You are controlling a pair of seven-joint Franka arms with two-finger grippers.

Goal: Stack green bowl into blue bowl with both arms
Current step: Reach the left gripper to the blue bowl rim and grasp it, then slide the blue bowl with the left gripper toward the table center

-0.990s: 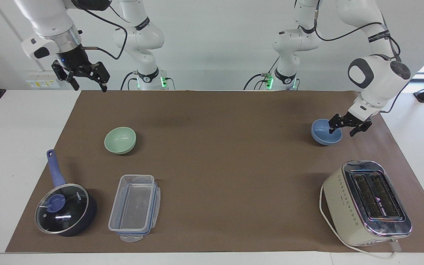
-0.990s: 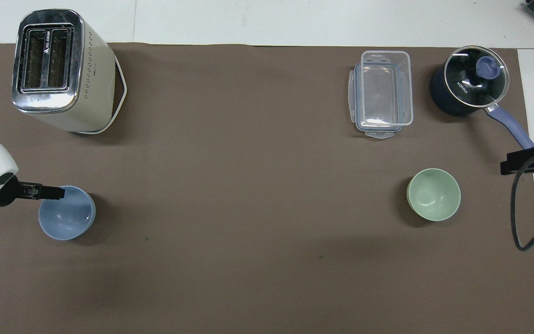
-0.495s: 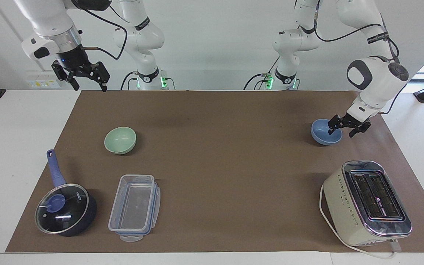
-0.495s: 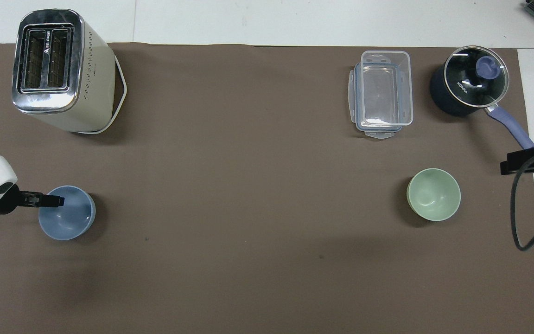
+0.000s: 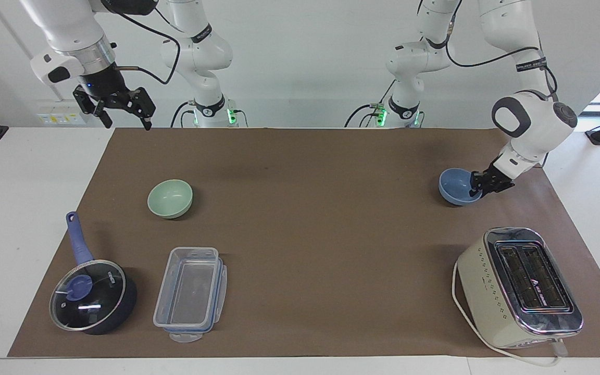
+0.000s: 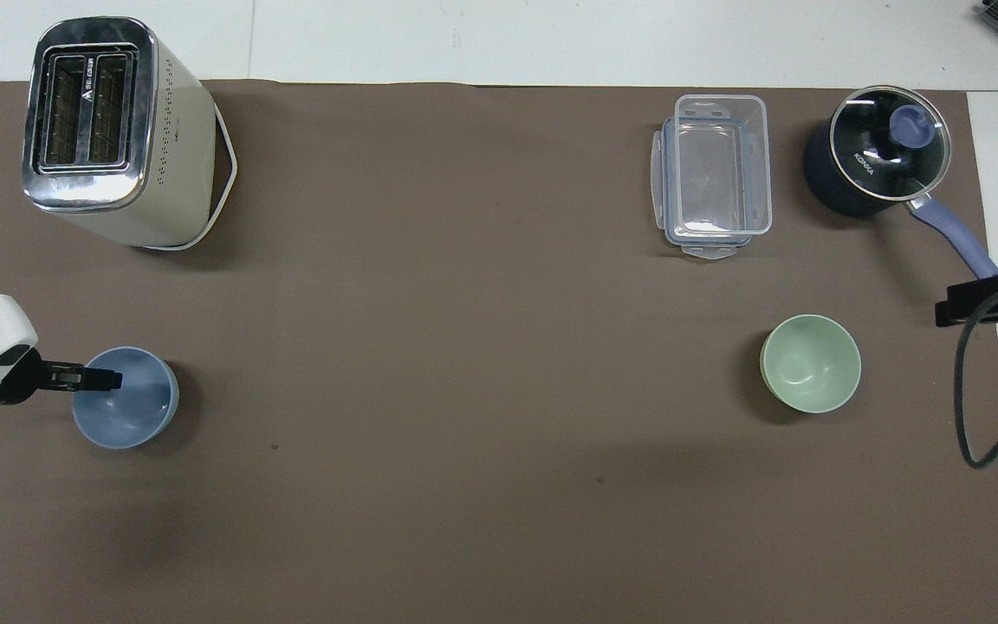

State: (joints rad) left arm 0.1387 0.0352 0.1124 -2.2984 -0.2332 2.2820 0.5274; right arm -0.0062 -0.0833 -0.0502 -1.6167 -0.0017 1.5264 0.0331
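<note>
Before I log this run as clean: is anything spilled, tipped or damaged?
Nothing stands out. The green bowl and blue bowl sit upright, and the left pincer grips the blue bowl's rim.

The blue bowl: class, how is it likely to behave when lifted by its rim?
The blue bowl looks rigid, so it should keep its shape. Gripped at one side of its rim by the left end effector, it may hang tilted. Its smooth matte wall could slip.
</note>
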